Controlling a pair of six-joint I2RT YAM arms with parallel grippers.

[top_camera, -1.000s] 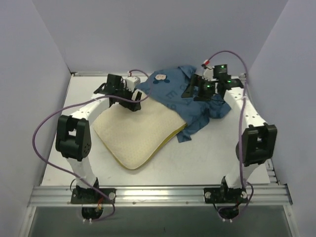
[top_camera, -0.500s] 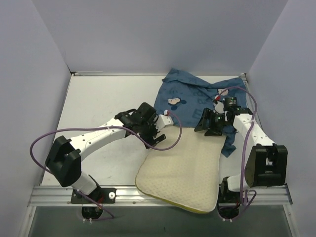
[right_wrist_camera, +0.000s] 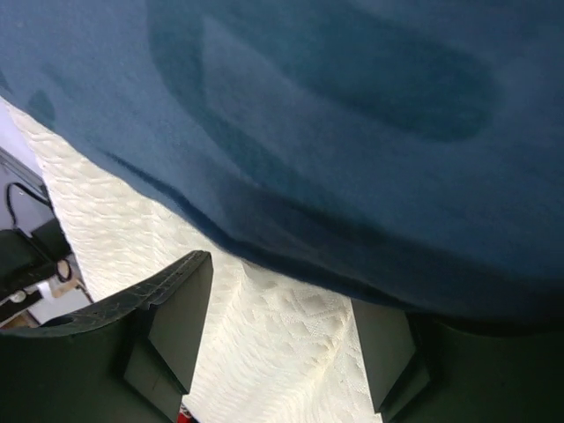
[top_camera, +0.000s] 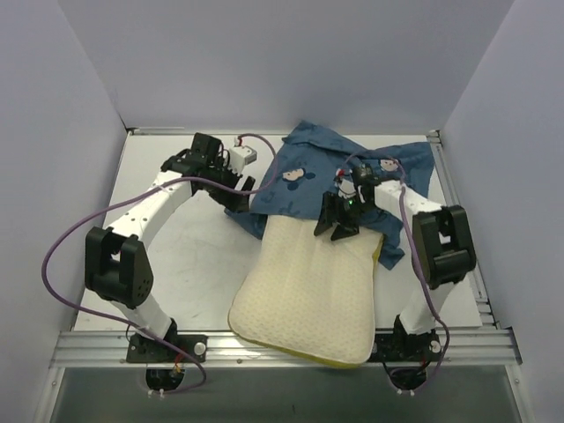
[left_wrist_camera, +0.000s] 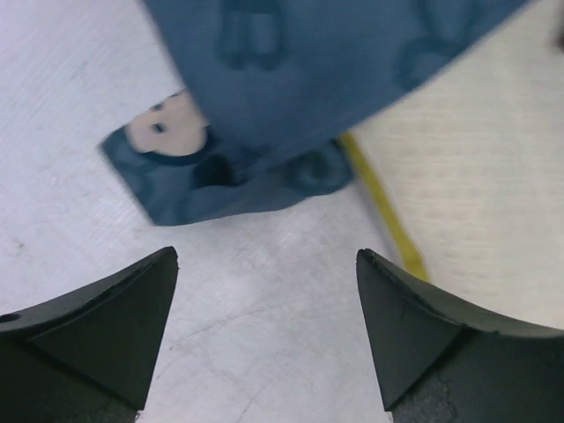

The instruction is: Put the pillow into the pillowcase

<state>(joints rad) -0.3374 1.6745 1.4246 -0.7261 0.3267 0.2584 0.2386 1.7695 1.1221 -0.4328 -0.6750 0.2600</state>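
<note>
The cream quilted pillow lies at the front centre, its far end tucked under the blue pillowcase. My right gripper sits at that far end, where the cloth overlaps. In the right wrist view its fingers are apart over the pillow, and the pillowcase hangs just above. My left gripper hovers by the pillowcase's left corner. It stands open and empty over bare table, with the pillowcase corner and the pillow's yellow piping ahead of it.
White walls close in the table on the left, back and right. A metal rail with both arm bases runs along the near edge. The pillow's near corner overhangs that rail. Purple cables loop from both arms.
The pillow's far end has slid up under the pillowcase. My left gripper has swung back and left to the pillowcase corner. My right gripper has shifted left onto the pillow's far end and narrowed.
</note>
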